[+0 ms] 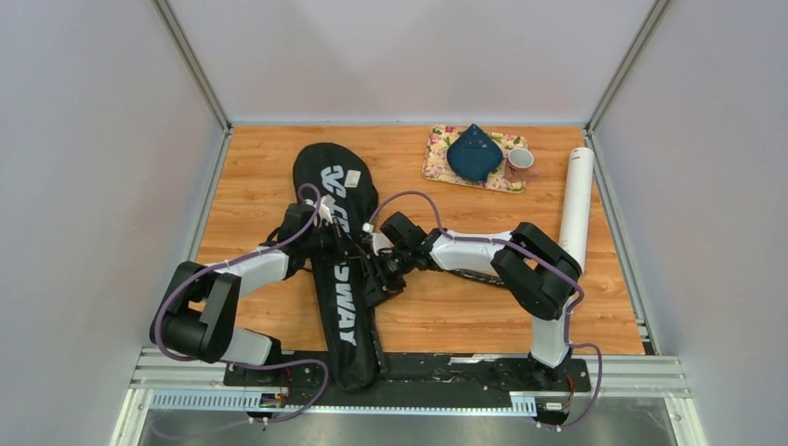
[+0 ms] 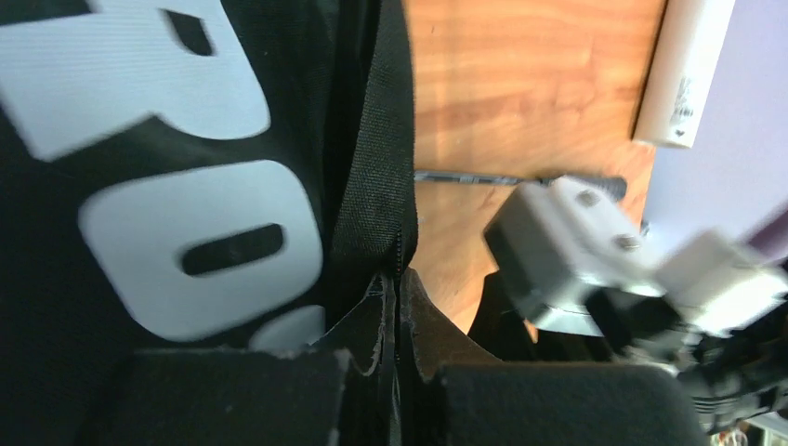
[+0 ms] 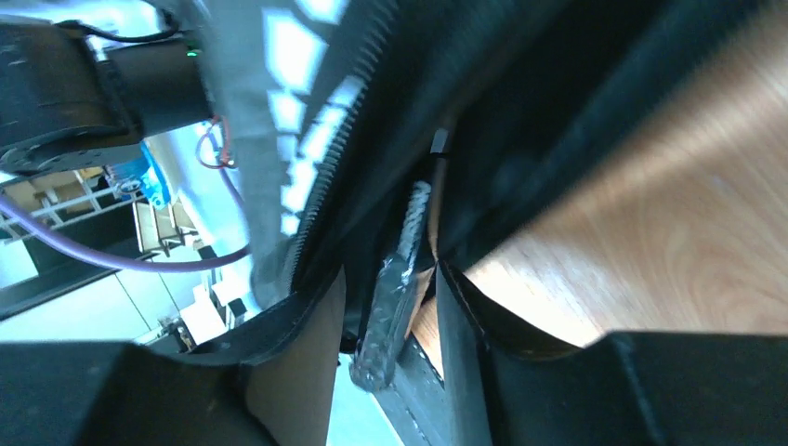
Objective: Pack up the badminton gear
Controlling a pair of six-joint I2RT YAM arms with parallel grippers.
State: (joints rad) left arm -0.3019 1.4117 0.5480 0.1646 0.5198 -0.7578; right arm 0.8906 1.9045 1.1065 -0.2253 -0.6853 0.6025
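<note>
Racket cover (image 1: 336, 269) lies centre-left on tabletop (image 1: 465, 307), 12-to-6. Left end effector (image 2: 398, 358) clamped on its edge seam; right end effector (image 3: 390, 325) is open around the zipper pull. Advice: hold fabric taut, pull along the zipper line.

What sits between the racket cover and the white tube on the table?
In the top view, bare wood crossed by the right arm separates the racket cover from the white tube.

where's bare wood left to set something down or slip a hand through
Bare wood lies left of the racket cover toward the left wall, and between the right arm, the floral tray and the white tube. It is crowded mid-table, where the left gripper and right gripper meet on the cover.
</note>
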